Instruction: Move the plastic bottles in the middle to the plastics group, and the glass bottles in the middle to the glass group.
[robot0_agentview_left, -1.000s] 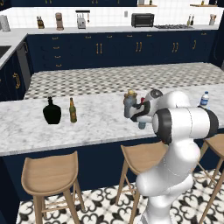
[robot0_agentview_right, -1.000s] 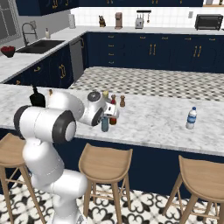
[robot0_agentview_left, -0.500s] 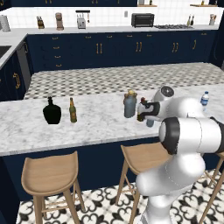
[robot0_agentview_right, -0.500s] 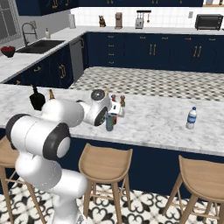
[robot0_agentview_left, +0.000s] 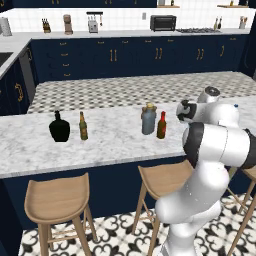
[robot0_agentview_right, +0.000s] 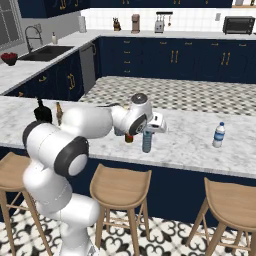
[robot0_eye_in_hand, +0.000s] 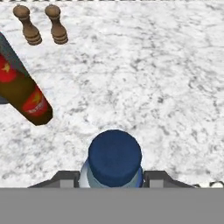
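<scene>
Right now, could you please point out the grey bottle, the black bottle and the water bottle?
grey bottle (robot0_agentview_left: 148, 121): left base view, on its body.
black bottle (robot0_agentview_left: 59, 129): left base view, on its round belly.
water bottle (robot0_agentview_right: 218, 135): right base view, on its label.

Navy cabinets, pale marble and a handful of coloured bottles.

The counter is white marble veined with grey, above dark navy cabinet fronts with brass handles. The squat bottle is black; the beer bottle is amber-green with a label. The wide bottle is grey with a tan cap, the small bottle red-brown with a red neck. The blue bottle is translucent. The water bottle is clear, blue-labelled and white-capped. The stools are light wood, the floor tiles patterned black and white.
</scene>
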